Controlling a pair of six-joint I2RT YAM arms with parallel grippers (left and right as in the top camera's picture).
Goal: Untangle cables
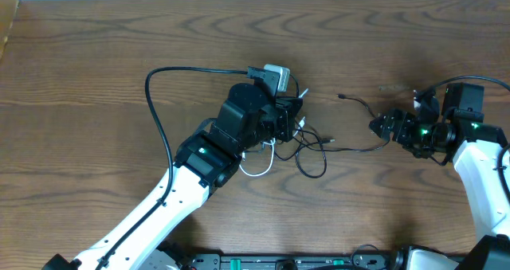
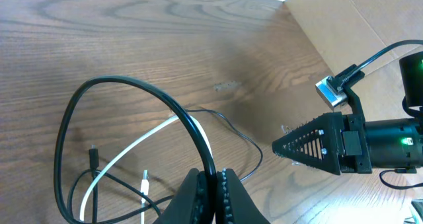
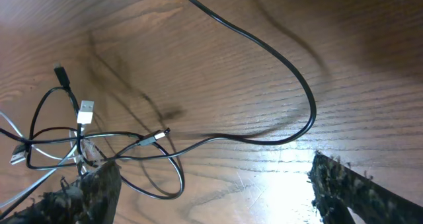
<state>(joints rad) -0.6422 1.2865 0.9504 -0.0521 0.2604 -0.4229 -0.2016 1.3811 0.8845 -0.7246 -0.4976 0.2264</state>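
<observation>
Holding a loop of black cable, the left gripper has its fingers pressed together on it well above the tabletop. A white cable runs under that loop.

Right gripper: fingers spread wide, nothing between them, hanging low over the wood near the tangle.

Location of cables: the knot sits mid-table just beside the left gripper. It is several thin black strands crossing, with the white one and small plugs among them. One thin black cable sweeps out from the knot in a long curve toward the right side, its plug end lying free.

Step, as judged: one strand anchored, the second arm not yet engaged. Separation barely begun.

Next move calls for the right fingers to close on the outlying thin strand and draw it away from the knot while the left holds firm. Risk: dragging the whole bundle.

Containers: none in view; all the other cables lie loose on the wood.
</observation>
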